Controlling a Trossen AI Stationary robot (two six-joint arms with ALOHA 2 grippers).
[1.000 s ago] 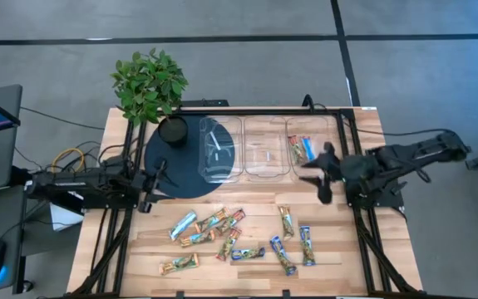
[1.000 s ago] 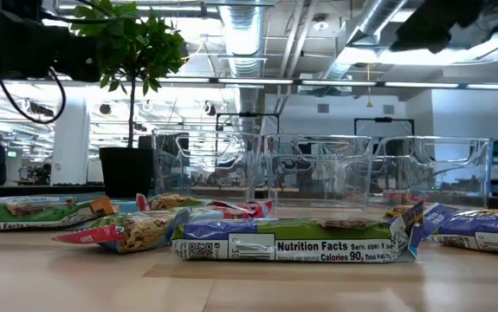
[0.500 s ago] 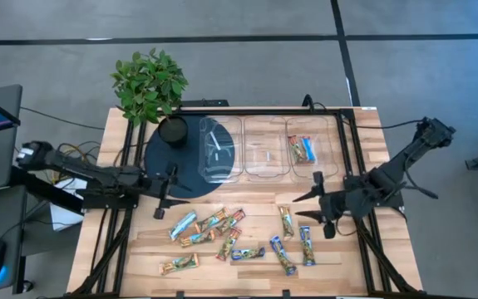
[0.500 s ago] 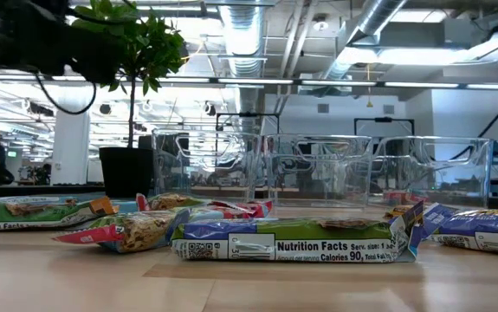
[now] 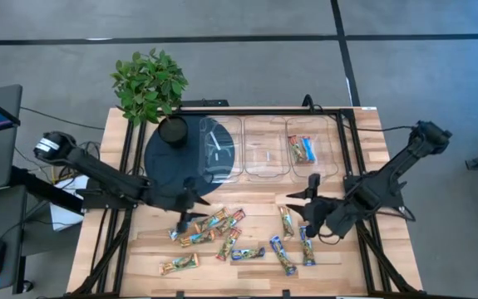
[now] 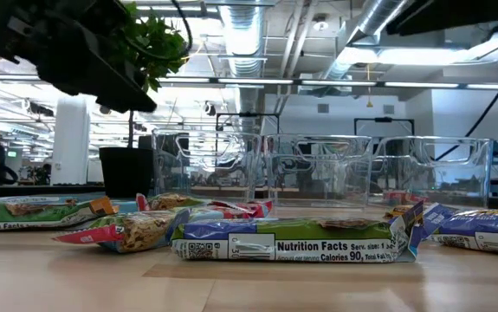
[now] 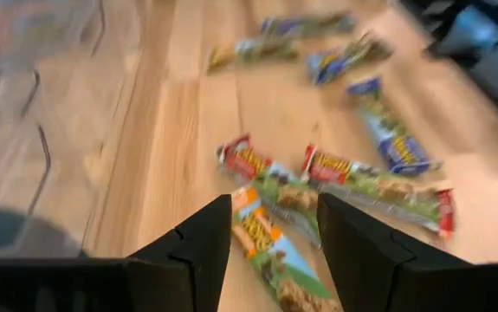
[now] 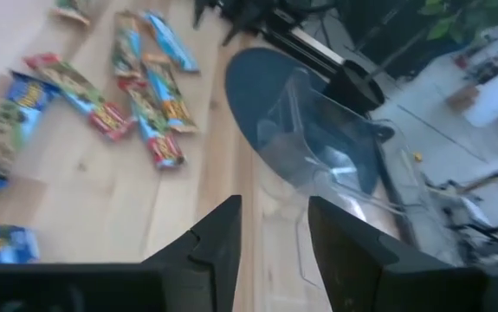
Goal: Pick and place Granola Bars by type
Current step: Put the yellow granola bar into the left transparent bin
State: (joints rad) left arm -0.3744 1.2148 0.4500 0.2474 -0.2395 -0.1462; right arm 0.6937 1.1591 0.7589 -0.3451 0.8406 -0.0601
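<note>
**Both arms low over the scattered bars, nothing held**

On the left, the left gripper hangs just over the near-left cluster of Granola Bars, its fingers spread with a green-tan bar showing in the gap, not pinched. Left of that cluster is bare wood out to the tabletop edge, and a strip of bare wood also runs between the bars and the bins.

Behind the cluster sit a dark round mat and a potted plant at the back-left corner. Three clear bins stand in a row along the back; the rightmost holds a few bars, the other two look empty of bars.

Farther right, a second group of bars lies near the front edge. The right gripper is just behind it, its fingers parted and empty.

The overhead view alone gives the whole layout. The table-height view shows dark gripper fingers overhead, plus a bar's nutrition label facing front and the bin walls standing upright. The left wrist view shows red-ended wrappers overlapping; the right wrist view looks across to the mat and a bin.

The tabletop is pale planked wood in a black frame, on grey floor with cables at the left; beyond is an open office with exposed ducts.
</note>
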